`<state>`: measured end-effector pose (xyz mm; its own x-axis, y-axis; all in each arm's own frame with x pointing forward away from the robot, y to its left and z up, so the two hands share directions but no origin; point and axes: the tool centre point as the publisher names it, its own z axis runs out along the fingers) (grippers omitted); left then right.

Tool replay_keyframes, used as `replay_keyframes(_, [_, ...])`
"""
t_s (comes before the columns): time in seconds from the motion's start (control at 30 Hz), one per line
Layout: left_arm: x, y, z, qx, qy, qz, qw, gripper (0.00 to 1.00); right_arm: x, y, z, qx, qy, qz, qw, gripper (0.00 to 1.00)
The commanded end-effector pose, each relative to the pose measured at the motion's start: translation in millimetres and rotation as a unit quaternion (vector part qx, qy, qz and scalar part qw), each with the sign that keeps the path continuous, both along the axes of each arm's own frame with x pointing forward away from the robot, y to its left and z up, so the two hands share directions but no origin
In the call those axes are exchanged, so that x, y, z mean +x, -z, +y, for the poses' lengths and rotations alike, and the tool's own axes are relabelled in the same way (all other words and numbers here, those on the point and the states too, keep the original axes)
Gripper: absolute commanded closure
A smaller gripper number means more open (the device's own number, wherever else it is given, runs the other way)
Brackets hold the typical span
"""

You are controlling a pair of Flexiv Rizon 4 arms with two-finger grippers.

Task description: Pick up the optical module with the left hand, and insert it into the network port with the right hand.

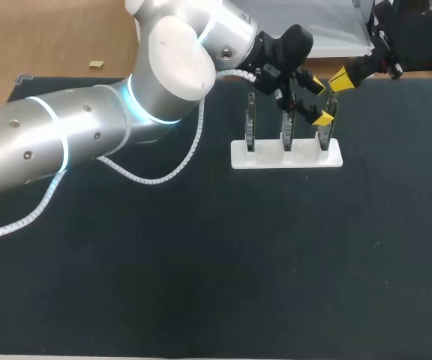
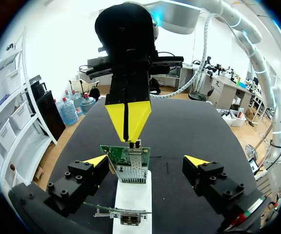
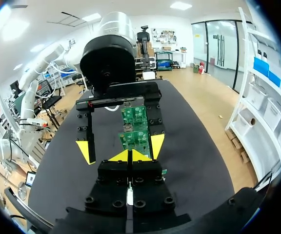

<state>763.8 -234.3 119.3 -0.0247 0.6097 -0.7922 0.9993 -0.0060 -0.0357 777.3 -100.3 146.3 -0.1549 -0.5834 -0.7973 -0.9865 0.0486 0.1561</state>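
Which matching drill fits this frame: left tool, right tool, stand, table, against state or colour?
Things:
1 left tool
2 right tool
3 stand
4 table

States:
A white, holds three upright boards
B fingers together
C black
D fingers apart

Pairs: 1-D, 2-B, 3-A, 4-C

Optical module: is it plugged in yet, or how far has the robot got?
Pickup looks done: the left gripper is open and empty, either side of a circuit board. In hand: the right gripper is shut, tips down at that board's top edge, apparently on the dark optical module. Left: seating it fully, which I cannot confirm, then release.
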Motion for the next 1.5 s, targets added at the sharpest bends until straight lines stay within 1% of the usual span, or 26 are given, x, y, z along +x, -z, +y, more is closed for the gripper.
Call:
replay_keyframes(0.03, [1.7, -0.8, -1.2, 0.003, 0.001, 0.002, 1.0, 0.0, 1.8, 6.2, 0.4, -0.001, -0.002, 0.003, 1.0, 1.0])
replay_keyframes(0.67, [1.7, -0.8, -1.2, 0.003, 0.001, 0.002, 1.0, 0.0, 0.3, 13.0, 0.0, -0.005, 0.002, 0.007, 1.0, 1.0])
replay_keyframes(1.03, [1.6, -1.0, -0.7, 0.003, 0.0, 0.001, 1.0, 0.0, 2.8, 3.0, 1.7, 0.004, 0.006, -0.004, 1.0, 1.0])
replay_keyframes(1.1, [0.8, -1.8, 0.4, -0.001, 0.003, -0.001, 1.0, 0.0, 3.0, 1.5, 1.2, 0.006, 0.008, -0.009, 1.0, 1.0])
replay_keyframes(1.3, [4.2, -6.1, 8.1, 0.003, -0.007, -0.01, 1.0, 0.0, 5.2, -9.9, -0.7, 0.021, 0.02, -0.028, 0.999, 1.0])
replay_keyframes(1.43, [7.5, -16.5, 13.3, 0.008, -0.015, -0.031, 0.999, 0.0, 5.8, -20.9, -0.5, 0.038, 0.022, -0.043, 0.998, 1.0])
replay_keyframes(1.5, [9.1, -24.5, 16.0, 0.002, -0.018, -0.039, 0.999, 0.0, 6.1, -25.1, -1.2, 0.04, 0.025, -0.047, 0.998, 1.0])
